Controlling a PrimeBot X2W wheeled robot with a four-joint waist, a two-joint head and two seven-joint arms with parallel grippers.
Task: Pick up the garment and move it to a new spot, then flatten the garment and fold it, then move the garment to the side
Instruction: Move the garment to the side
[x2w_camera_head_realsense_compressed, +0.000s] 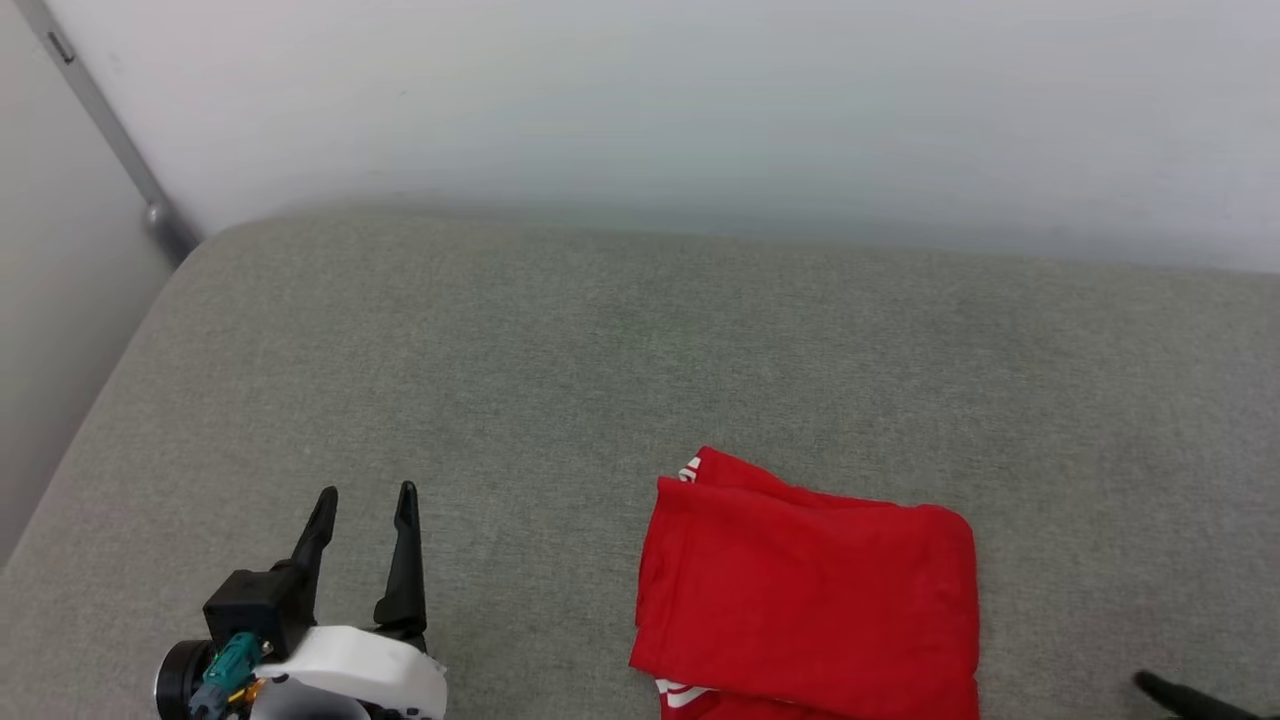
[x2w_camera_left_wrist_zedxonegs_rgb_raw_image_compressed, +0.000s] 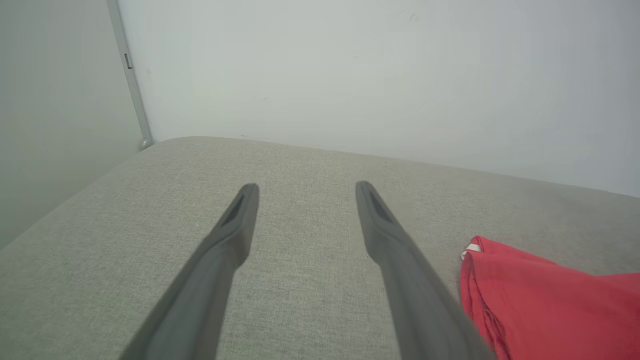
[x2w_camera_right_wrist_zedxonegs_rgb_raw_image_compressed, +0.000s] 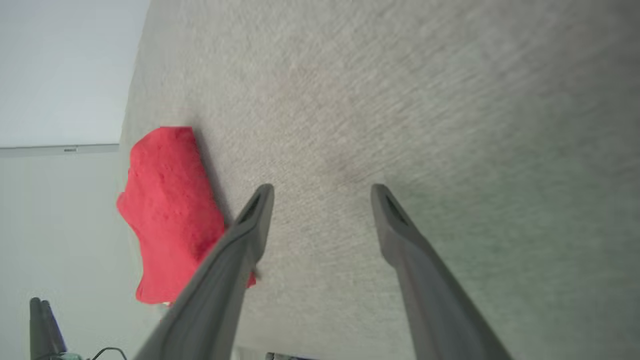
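The garment (x2w_camera_head_realsense_compressed: 810, 590) lies as a compact red rectangle on the near part of the grey cushion (x2w_camera_head_realsense_compressed: 640, 350), right of centre in the head view, a sliver of white trim peeking out at its far-left corner and at its near edge. It looks already folded, so the step in hand is probably the last one, shifting it to the side. Neither tool touches it: the left gripper (x2w_camera_head_realsense_compressed: 367, 490) hovers well apart to its left with fingers spread and empty, and the right gripper (x2w_camera_right_wrist_zedxonegs_rgb_raw_image_compressed: 322, 187) stands just as wide with nothing between its fingers. The next move calls for a grip catching all layers at one edge, or the fold slips open. The padding is flat and felt-like, backed by a pale wall (x2w_camera_head_realsense_compressed: 700, 100) with a metal strip (x2w_camera_head_realsense_compressed: 100, 130) in the corner.
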